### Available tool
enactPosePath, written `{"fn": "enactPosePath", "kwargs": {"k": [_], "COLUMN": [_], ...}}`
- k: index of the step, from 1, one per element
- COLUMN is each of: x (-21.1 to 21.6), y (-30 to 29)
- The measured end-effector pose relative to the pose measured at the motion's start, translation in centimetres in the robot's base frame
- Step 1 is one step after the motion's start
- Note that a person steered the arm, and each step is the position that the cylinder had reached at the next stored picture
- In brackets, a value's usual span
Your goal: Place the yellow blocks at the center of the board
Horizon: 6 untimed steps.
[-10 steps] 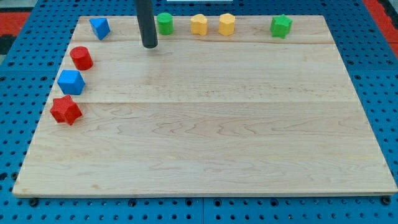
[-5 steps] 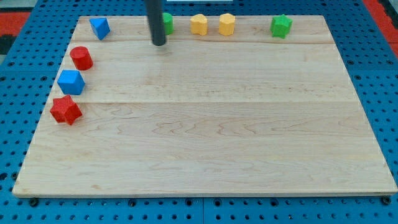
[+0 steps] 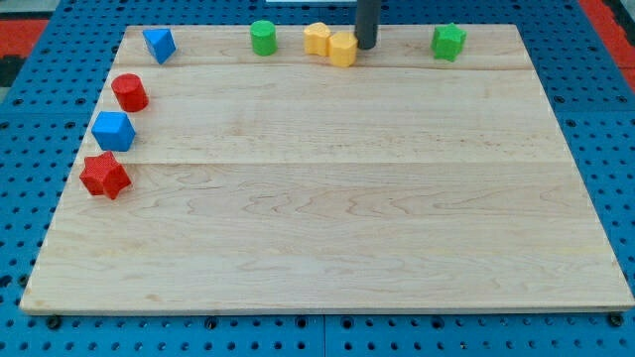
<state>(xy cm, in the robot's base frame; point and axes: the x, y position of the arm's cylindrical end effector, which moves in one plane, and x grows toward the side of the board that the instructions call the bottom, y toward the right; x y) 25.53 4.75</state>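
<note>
Two yellow blocks sit near the board's top edge: one to the left and a hexagonal one touching it, slightly lower and to the right. My tip rests against the right side of the hexagonal yellow block. The rod rises out of the view's top.
A green cylinder and a green star flank the yellow pair along the top edge. A blue block sits at the top left. Down the left edge lie a red cylinder, a blue block and a red star.
My tip moved right along the top edge, from beside the green cylinder to the right of the yellow blocks. The hexagonal yellow block shifted left and down against the other yellow block.
</note>
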Motion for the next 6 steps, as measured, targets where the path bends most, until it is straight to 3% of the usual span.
{"fn": "enactPosePath", "kwargs": {"k": [1, 2, 3, 4, 6], "x": [3.5, -2.1, -6.2, -5.4, 5.3], "y": [-0.6, 2.6, 1.2, -4.3, -4.2]}}
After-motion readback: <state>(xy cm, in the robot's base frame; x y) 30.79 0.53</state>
